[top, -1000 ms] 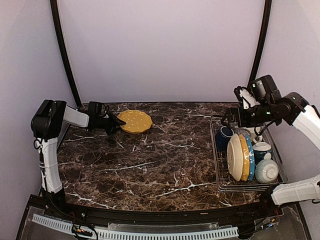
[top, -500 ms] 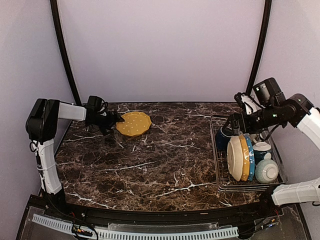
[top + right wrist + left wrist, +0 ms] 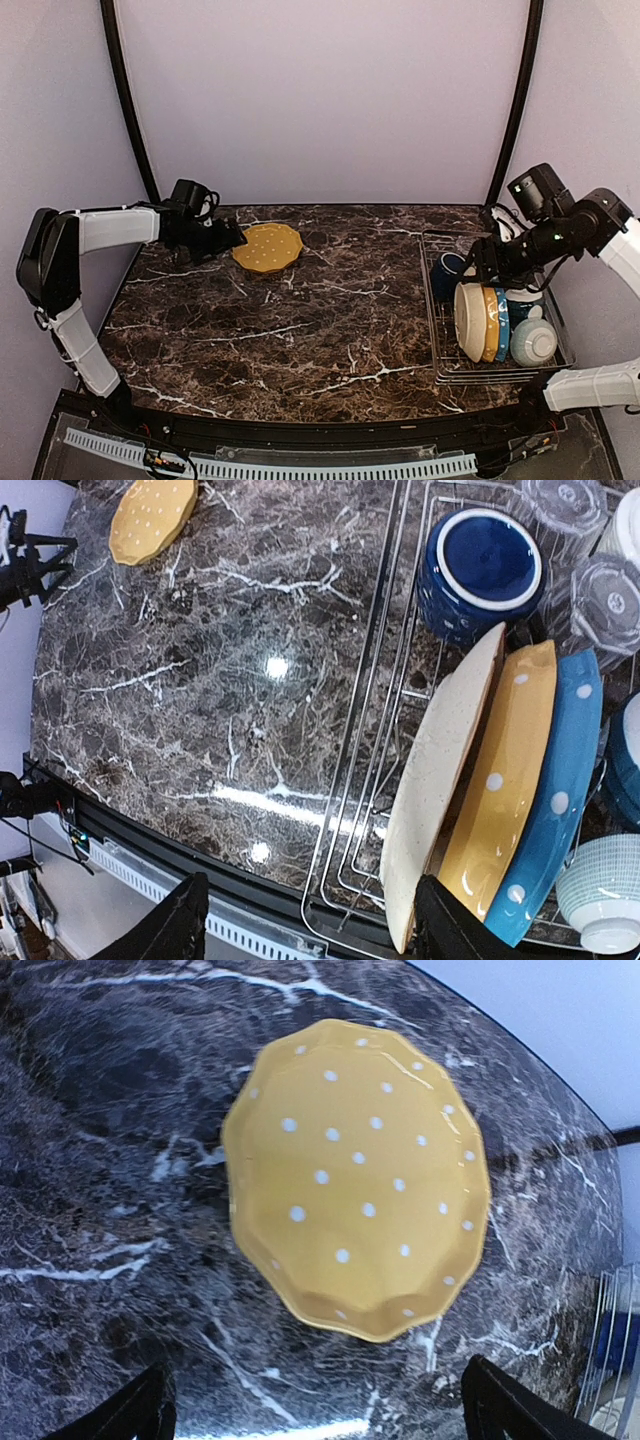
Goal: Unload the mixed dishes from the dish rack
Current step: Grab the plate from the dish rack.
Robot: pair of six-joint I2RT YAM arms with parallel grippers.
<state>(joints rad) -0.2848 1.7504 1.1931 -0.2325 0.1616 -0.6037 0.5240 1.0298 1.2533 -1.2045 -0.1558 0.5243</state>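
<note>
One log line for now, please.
left gripper: open, clear of yellow white-dotted plate on dark marble table | right gripper: open, over silver wire dish rack

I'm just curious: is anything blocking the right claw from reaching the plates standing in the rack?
Nothing visible does. The right gripper hovers over the cream plate in the dish rack, with only air between them.

Dark white-veined marble table (image 3: pixel 300 330), yellow white-dotted plate (image 3: pixel 355 1175), blue white-dotted plate (image 3: pixel 565 770), navy cup (image 3: pixel 480 570), silver rack (image 3: pixel 365 680).
</note>
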